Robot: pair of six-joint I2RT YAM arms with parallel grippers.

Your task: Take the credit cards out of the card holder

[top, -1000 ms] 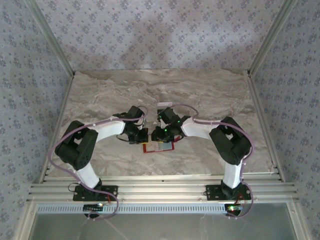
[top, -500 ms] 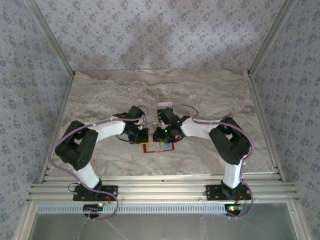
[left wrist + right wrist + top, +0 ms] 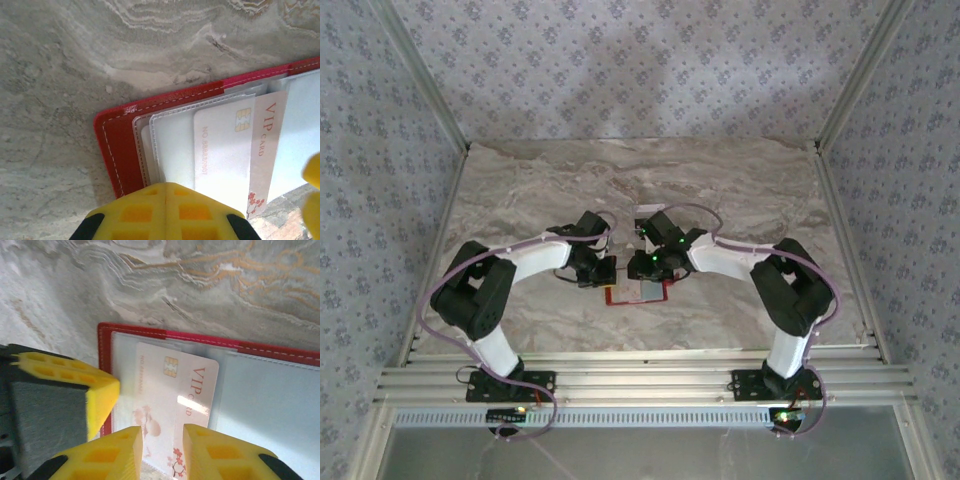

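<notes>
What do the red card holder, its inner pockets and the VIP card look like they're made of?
Card holder: red leather or imitation leather, matte, with pale stitching along the edge.
Inner pockets: clear flexible plastic, slightly glossy; the cards show through.
VIP card: probably stiff plastic, smooth and glossy, with a glare streak and a small metallic chip.
</notes>
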